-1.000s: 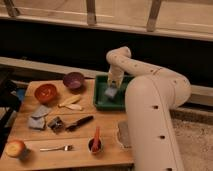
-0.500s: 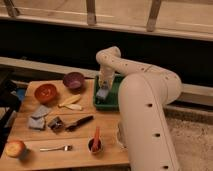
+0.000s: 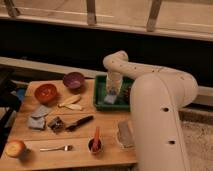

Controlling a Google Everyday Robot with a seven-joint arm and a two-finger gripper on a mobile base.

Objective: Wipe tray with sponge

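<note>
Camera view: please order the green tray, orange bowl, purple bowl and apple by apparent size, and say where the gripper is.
1. green tray
2. orange bowl and purple bowl: look alike, not ranked
3. apple, though nearest the camera

The gripper is down inside the tray.

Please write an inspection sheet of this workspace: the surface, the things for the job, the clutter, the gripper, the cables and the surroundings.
Surface: wooden table, crowded on its left and middle.
Job's things: green tray at the table's back right; sponge is held in the gripper.
Clutter: orange bowl, purple bowl, grey cloth, black-handled tool, fork, apple, cup with a red utensil in it.
Gripper: gripper is down in the tray, holding the sponge.
Cables: nothing seen.
Surroundings: dark wall and a railing behind the table; speckled floor at the right.
</note>
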